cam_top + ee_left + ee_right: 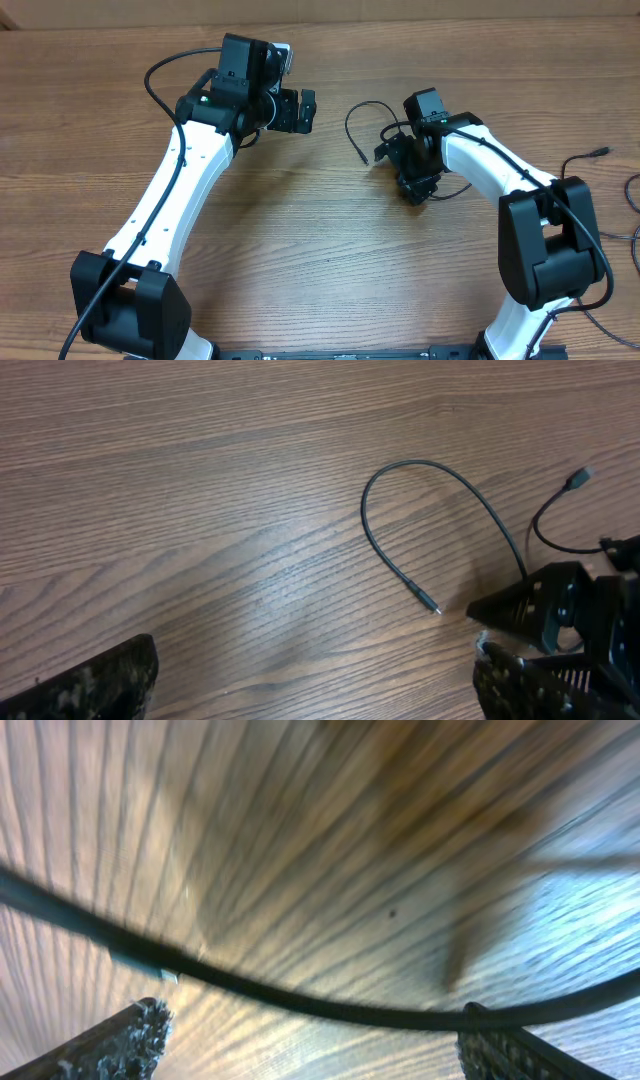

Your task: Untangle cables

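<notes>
Right pincer [315, 1050] is moving low over the tabletop [400, 840]. Its two fingers [125, 1040] are spread wide, one in each bottom corner of its own wrist cam. They're black with a rough, speckly, gritty-looking surface. A thin black cable [300, 1005] runs straight across the gap between them in a shallow sag. It looks smooth and round and is a bit blurry from being so close to the lens. Nothing is pinching it; both fingers sit clear on either side.

Moving outward, the left wrist cam shows the cable leaving the right pincer and curving up and over in a neat rounded arch. It then comes back down to a loose end with a tiny silvery tip [436, 610] lying flat on the wood just left of that pincer. A second cord [545, 515], just as skinny and black, pokes up behind the pincer and ends in a small greyish plug. I can't tell where its other end goes, since it runs behind the pincer.

The tabletop is light brown wood grain with long streaks and a slight sheen.

Left pincer [298, 110] hangs further up and to the left, well apart from the cable loop. It's spread wide too and holding nothing, with only bare wood between its fingers in its own cam. Both arms are glossy white shells with chunky matte black joints.
</notes>
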Controlling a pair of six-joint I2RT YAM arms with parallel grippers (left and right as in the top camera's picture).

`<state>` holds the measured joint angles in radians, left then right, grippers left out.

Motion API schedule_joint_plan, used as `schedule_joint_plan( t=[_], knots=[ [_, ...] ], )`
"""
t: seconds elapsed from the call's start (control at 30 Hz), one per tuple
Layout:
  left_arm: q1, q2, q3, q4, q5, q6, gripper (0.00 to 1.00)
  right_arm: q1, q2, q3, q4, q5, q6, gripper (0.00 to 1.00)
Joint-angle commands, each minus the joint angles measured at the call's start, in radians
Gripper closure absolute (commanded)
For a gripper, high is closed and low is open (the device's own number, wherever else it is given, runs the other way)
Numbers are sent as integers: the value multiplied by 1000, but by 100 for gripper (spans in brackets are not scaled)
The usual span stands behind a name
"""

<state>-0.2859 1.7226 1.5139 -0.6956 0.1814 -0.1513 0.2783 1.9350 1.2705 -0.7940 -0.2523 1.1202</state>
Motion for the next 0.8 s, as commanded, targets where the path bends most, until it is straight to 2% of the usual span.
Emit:
schedule_joint_plan(
  t=[0.0,0.4,0.57,0.77],
  knots=[
    [2,-8,22,0,-9,-6,0,19,-24,-2,5,-29,-56,9],
    [2,-8,22,0,-9,-6,0,17,-95,-1,8,-10,-55,12],
    [2,-8,22,0,-9,-6,0,3,-95,-1,7,-11,-51,16],
    [2,-8,22,0,-9,-6,0,-25,-95,-1,5,-10,23,16]
  ],
)
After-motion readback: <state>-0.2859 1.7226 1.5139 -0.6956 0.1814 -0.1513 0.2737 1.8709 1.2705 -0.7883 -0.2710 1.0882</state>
